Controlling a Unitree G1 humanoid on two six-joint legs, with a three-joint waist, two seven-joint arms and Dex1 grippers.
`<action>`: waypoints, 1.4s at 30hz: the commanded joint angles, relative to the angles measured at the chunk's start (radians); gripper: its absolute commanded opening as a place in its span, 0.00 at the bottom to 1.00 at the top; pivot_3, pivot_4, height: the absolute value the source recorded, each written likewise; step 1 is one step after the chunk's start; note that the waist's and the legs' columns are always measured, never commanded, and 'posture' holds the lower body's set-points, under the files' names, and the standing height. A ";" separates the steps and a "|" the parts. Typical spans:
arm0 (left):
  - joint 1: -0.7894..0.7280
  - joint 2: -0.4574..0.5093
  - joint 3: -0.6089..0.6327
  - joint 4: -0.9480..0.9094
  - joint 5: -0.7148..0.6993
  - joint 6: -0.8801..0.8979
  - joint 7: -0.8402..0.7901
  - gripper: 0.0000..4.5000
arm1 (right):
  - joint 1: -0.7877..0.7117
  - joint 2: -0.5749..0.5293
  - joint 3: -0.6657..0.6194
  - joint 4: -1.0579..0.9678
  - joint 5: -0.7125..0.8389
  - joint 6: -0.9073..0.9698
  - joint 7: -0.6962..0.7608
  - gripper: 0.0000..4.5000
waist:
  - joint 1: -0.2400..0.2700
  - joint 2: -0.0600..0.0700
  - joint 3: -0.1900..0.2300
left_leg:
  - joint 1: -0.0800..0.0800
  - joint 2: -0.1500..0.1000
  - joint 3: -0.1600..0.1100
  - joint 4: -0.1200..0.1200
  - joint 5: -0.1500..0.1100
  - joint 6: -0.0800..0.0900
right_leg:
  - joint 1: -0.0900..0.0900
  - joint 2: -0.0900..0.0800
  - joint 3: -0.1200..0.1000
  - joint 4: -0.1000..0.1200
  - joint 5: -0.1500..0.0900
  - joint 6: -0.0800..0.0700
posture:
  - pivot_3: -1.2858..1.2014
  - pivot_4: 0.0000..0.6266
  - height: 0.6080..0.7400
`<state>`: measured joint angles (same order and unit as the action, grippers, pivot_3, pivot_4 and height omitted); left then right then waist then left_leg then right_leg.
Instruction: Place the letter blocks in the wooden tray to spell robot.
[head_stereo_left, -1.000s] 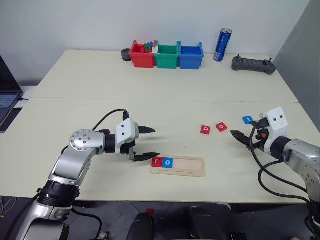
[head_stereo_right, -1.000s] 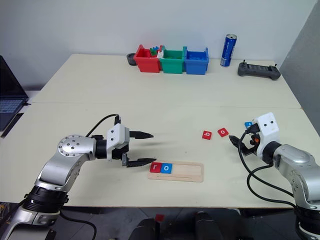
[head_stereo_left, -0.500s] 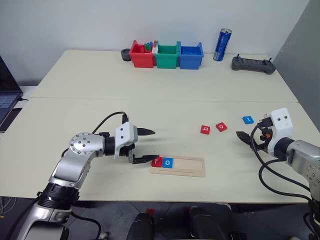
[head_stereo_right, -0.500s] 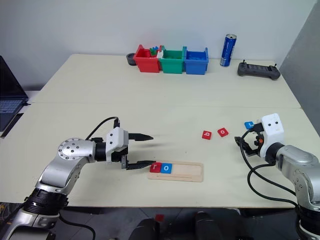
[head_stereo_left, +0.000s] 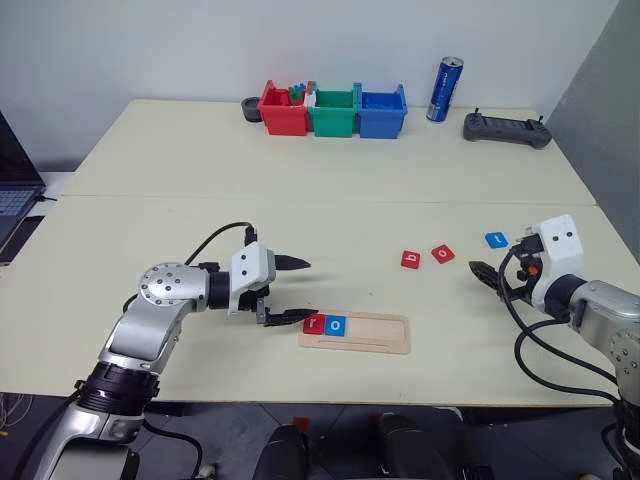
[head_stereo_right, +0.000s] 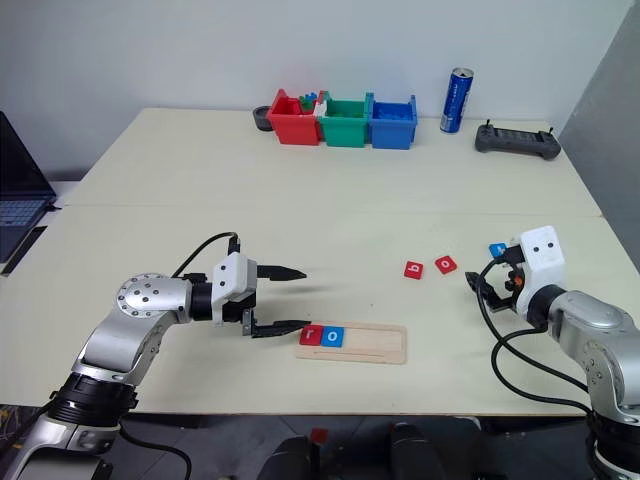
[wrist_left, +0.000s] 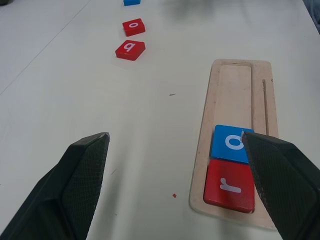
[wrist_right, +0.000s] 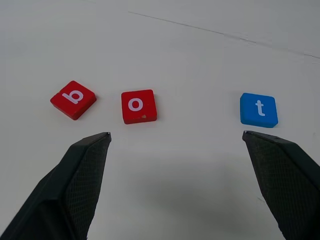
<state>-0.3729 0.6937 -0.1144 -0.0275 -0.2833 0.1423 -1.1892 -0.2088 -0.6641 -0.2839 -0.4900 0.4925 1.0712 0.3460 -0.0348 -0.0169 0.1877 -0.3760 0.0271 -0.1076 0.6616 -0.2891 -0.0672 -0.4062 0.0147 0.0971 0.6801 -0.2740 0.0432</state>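
Note:
The wooden tray (head_stereo_left: 375, 333) lies near the table's front edge, with a red "r" block (head_stereo_left: 313, 323) and a blue "o" block (head_stereo_left: 336, 324) side by side at its left end. My left gripper (head_stereo_left: 306, 290) is open just left of the tray, its near finger beside the "r" block (wrist_left: 230, 185). A red "b" block (head_stereo_left: 411, 259), a red "o" block (head_stereo_left: 443, 254) and a blue "t" block (head_stereo_left: 496, 239) lie loose on the table to the right. My right gripper (head_stereo_left: 482, 274) is open and empty, close to the "t" block (wrist_right: 258, 110) and pointing at the three loose blocks.
Red (head_stereo_left: 284, 112), green (head_stereo_left: 333, 113) and blue (head_stereo_left: 382, 113) plastic bins stand at the table's back, with a blue can (head_stereo_left: 445, 89) and a black controller (head_stereo_left: 506, 129) to their right. A laptop (head_stereo_left: 12, 190) sits off the left edge.

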 joint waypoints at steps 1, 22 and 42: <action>-0.023 0.009 0.025 -0.036 -0.014 0.014 0.010 0.99 | -0.005 -0.007 0.008 -0.049 -0.010 -0.060 0.017 1.00 | 0.000 0.000 0.000 | 0.000 0.000 0.000 0.000 0.000 0.000 | 0.000 0.000 0.000 0.000 0.000 0.000 | 0.52 0.24 1.00; 0.017 0.069 0.066 -0.022 -0.044 0.056 -0.033 0.99 | -0.178 -0.069 0.361 0.290 -0.146 -0.424 0.392 1.00 | -0.010 0.000 0.000 | 0.000 0.000 0.000 0.000 0.000 0.000 | 0.000 0.000 0.000 0.000 0.000 0.000 | 0.52 0.24 1.00; 0.059 0.107 0.057 -0.108 -0.024 0.069 -0.047 0.99 | -0.487 0.088 0.524 0.821 -0.362 -0.646 0.564 1.00 | -0.022 0.001 0.001 | -0.001 0.000 -0.001 0.000 0.000 0.000 | -0.002 0.000 -0.001 0.001 0.000 -0.001 | 0.52 0.24 1.00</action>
<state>-0.2991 0.7860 -0.0548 -0.0950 -0.3103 0.2163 -1.2345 -0.6654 -0.5771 0.2461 0.3192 0.1402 0.4449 0.8962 -0.0571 -0.0159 0.1884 -0.3775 0.0272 -0.1082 0.6613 -0.2892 -0.0672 -0.4083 0.0143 0.0961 0.6807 -0.2736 0.0425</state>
